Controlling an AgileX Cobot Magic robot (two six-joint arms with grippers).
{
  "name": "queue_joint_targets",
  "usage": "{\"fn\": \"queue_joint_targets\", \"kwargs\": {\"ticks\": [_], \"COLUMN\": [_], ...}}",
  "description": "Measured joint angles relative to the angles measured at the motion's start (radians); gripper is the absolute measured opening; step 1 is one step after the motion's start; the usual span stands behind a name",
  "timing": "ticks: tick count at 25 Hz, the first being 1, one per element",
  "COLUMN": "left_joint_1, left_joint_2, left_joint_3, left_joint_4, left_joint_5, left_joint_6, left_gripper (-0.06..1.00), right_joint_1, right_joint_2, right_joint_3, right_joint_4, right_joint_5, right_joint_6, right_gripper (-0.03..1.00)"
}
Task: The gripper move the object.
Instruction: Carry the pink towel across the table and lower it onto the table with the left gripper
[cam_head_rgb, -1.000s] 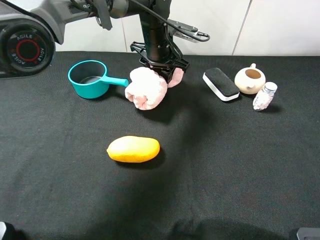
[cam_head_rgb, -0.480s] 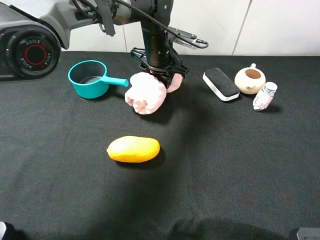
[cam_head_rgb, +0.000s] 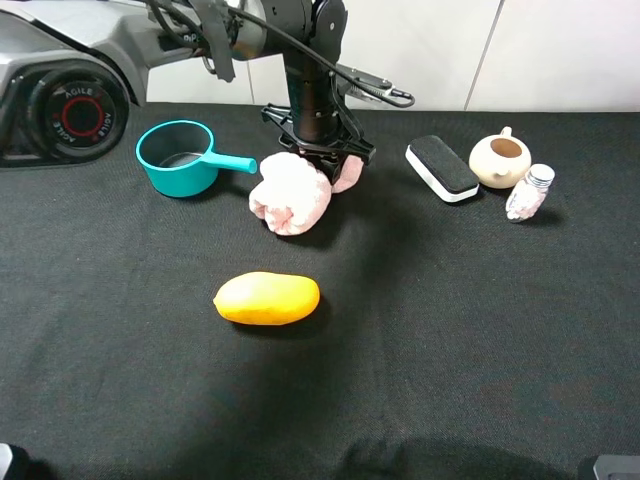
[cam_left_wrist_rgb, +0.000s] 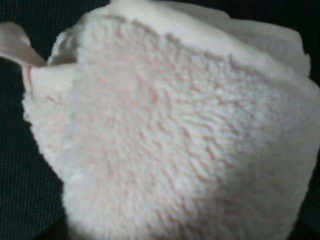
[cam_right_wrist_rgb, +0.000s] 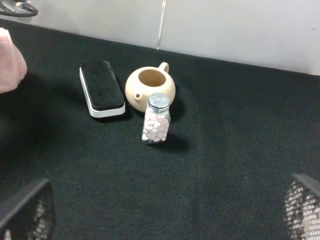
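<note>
The pink plush (cam_head_rgb: 290, 195) is seen in the upper middle of the high view, just beside the tip of the handle of a teal saucepan (cam_head_rgb: 180, 158). It is gripped from above by the left gripper (cam_head_rgb: 322, 150), whose black claw is closed between the large fluffy lump at the lower left and the smaller lump at the right. In the left wrist view the picture is almost filled by the pale pink fleece. Whether the plush rests on the black cloth (cam_head_rgb: 450, 330) or hangs just above it cannot be told.

A yellow mango (cam_head_rgb: 267, 298) is laid well below the plush, left of centre. At the upper right a black-topped eraser (cam_head_rgb: 442, 167), a cream teapot (cam_head_rgb: 499, 158) and a small bottle (cam_head_rgb: 529, 192) are grouped close together.

The right gripper (cam_right_wrist_rgb: 162, 212) is held open, its two mesh-covered fingers (cam_right_wrist_rgb: 25, 210) spread wide apart and nothing gripped between them.
</note>
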Motion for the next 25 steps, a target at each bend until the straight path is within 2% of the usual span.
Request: {"fn": "queue_joint_targets", "kwargs": {"ticks": [25], "left_joint_1": [0.000], "left_joint_2": [0.000], "left_joint_3": [0.000], "left_joint_4": [0.000], "left_joint_5": [-0.004], "left_joint_6": [0.000], "left_gripper": [0.55], "right_joint_1": [0.000], "right_joint_2": [0.000], "right_joint_3": [0.000], "right_joint_4": [0.000], "right_joint_5": [0.000], "right_joint_6": [0.000], "right_gripper": [0.69]}}
